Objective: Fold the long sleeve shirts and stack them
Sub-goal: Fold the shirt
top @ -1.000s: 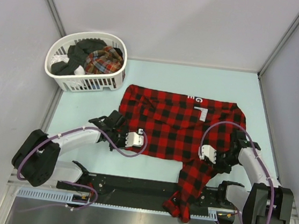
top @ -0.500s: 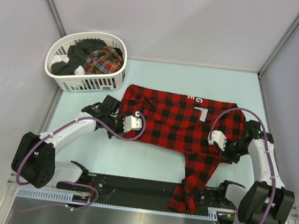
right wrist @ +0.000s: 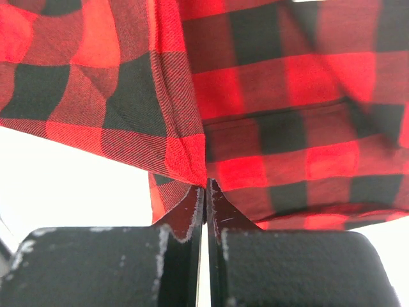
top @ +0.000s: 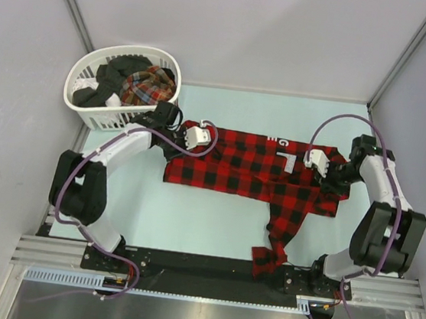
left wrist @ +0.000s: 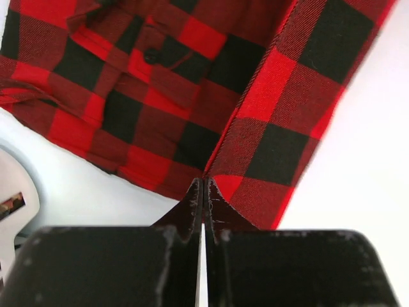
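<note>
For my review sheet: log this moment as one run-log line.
red-and-black shirt: doubled over | left tool: shut on its left corner | right tool: shut on its right corner | sleeve: trails toward near edge | basket: holds plaid shirt

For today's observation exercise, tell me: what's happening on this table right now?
Two robot arms are folding a red-and-black checked shirt. The left gripper and right gripper are each pinched shut on its cloth, at the shirt's opposite ends. One sleeve trails toward the near edge of the table. A white basket at far left holds more clothes, including a plaid shirt.
</note>
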`<state>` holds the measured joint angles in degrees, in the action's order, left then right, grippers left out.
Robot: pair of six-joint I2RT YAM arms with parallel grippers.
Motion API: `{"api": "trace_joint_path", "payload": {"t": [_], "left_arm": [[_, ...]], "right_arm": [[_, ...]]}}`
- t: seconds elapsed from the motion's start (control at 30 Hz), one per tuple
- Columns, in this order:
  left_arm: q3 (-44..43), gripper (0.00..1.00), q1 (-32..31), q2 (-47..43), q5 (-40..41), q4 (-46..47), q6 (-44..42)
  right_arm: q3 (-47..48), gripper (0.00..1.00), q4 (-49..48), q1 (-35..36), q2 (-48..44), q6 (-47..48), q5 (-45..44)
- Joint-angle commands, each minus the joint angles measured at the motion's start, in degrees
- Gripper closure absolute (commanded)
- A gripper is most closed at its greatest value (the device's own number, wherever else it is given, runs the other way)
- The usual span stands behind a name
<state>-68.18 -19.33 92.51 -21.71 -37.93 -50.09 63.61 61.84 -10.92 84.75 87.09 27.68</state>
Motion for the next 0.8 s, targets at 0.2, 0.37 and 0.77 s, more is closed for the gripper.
{"api": "trace_joint_path", "payload": {"t": [0.2, 0.37, 0.77], "left_arm": [[-7.57, 1.00, 2.02, 9.44, 2.38, 5.76, 1.75], [-8.63, 0.97, 2.02, 12.78, 3.34, 6.73, 2.62], [-5.73, 0.45, 6.06, 2.86, -4.83, 4.02, 10.01]], "right_arm": [[11.71, 0.98, -4.89, 1.16, 13.86, -6.05, -0.87], [11.62, 0.88, -7.26, 1.86, 15.44, -7.81, -1.31], [16.88, 0.38, -1.31, -5.78, 11.49, -22.74, 0.88]]}}
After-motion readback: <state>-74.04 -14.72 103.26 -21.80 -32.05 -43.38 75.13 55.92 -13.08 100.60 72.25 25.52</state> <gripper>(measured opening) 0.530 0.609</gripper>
